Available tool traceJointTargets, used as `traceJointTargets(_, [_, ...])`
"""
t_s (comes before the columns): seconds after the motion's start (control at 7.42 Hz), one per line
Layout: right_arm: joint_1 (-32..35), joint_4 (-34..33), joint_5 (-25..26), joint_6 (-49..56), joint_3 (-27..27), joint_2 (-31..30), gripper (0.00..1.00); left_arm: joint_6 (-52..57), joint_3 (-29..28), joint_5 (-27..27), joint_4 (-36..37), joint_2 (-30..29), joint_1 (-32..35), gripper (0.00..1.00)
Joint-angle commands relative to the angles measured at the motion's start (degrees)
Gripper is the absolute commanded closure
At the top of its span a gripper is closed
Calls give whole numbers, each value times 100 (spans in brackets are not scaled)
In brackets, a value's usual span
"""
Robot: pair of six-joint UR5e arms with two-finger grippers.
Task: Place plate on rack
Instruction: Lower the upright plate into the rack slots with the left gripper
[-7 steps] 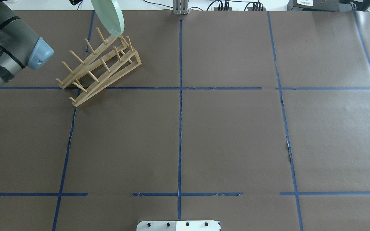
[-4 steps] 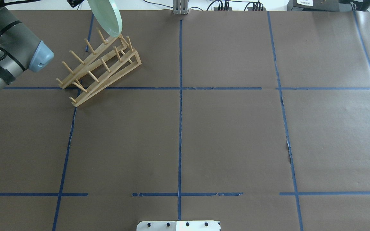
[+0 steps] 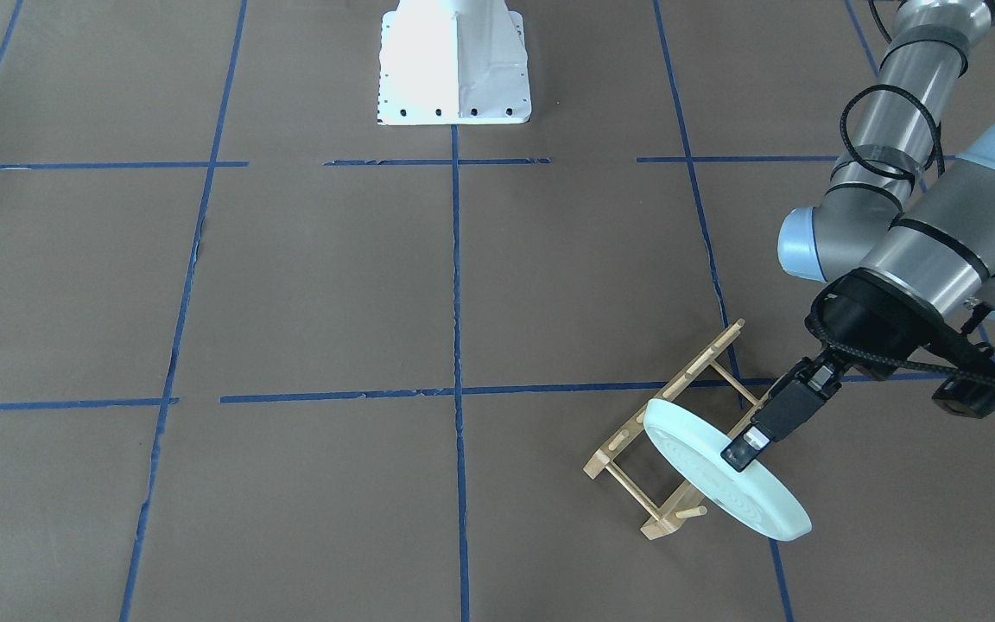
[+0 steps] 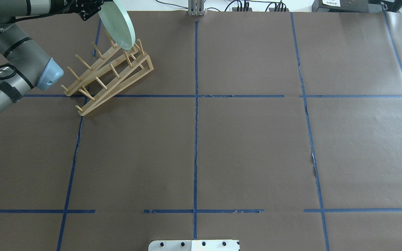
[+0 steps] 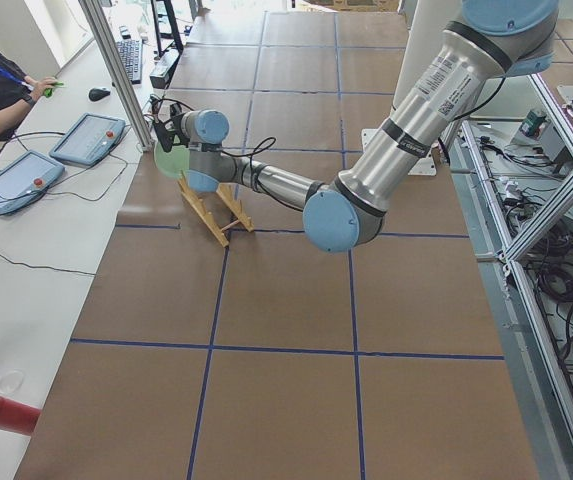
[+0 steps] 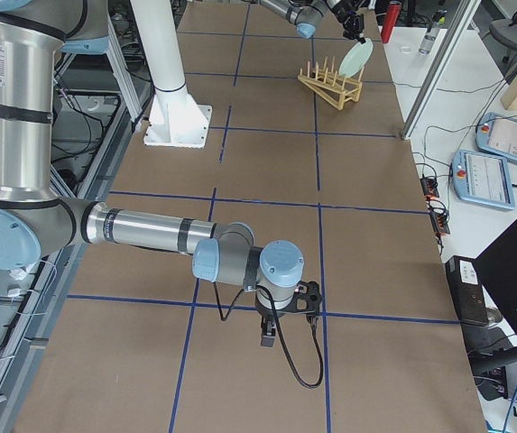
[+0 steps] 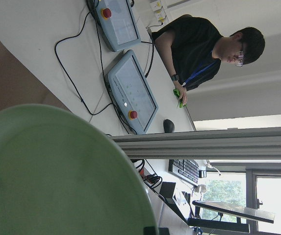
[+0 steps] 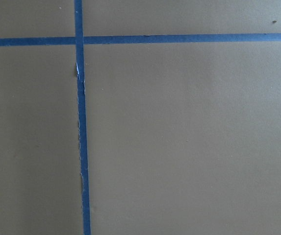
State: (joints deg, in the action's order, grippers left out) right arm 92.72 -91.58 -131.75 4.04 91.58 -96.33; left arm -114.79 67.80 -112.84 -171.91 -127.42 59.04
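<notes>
Brown table [image 4: 222, 139], operator [image 7: 199, 44], pendants [image 7: 130, 93] beyond plate [image 7: 57, 171]

Silver-grey left arm [image 3: 938, 246] with pale-blue joint caps [image 3: 798, 244], black cable [image 3: 903, 369], black fingers [image 3: 776, 416].

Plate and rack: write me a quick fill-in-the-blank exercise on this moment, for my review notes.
1. The left gripper grips the plate by its ___.
2. The rack is made of ___.
3. The tape lines on the table are ___.

Missing words: rim; wood; blue.
</notes>
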Motion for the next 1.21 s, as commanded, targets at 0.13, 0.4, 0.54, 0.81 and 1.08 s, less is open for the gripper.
traceJointTargets(0.13, [0, 0, 0, 0, 0, 0, 0, 18, 14, 17, -80, 50, -199, 100])
traceJointTargets(0.4, [0, 0, 0, 0, 0, 0, 0, 36, 23, 17, -71, 164, -226, 79])
traceJointTargets(0.54, [1, 0, 0, 0, 9, 0, 0, 27, 23, 17, -53, 173, -226, 14])
traceJointTargets(0.81, [0, 0, 0, 0, 9, 0, 0, 114, 67, -27, -9, 173, -200, 0])
traceJointTargets(1.08, [-8, 0, 0, 0, 9, 0, 0, 848, 617, -813, 784, 609, -139, 0])
